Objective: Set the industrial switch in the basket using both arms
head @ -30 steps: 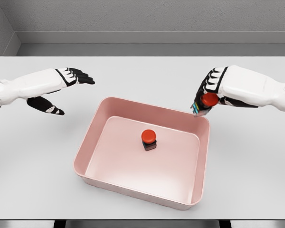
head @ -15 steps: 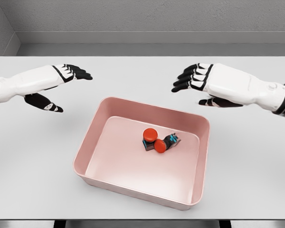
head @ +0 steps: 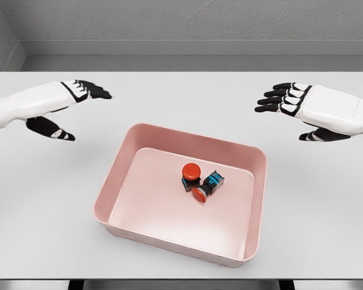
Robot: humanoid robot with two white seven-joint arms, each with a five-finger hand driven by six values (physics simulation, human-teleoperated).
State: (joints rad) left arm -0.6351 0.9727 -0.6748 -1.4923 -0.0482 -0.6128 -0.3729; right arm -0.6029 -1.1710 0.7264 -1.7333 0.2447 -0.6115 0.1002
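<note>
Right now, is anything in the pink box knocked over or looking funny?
Yes. In the pink basket one switch stands upright with its red button on top, but the second switch lies tipped on its side against it, red button facing sideways. Both hands, left and right, are open and empty.

Both forearms run off the side edges.

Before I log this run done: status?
Left hand open, right hand open, both holding nothing. Two switches inside pink basket, touching, one tipped. No obstruction.
</note>
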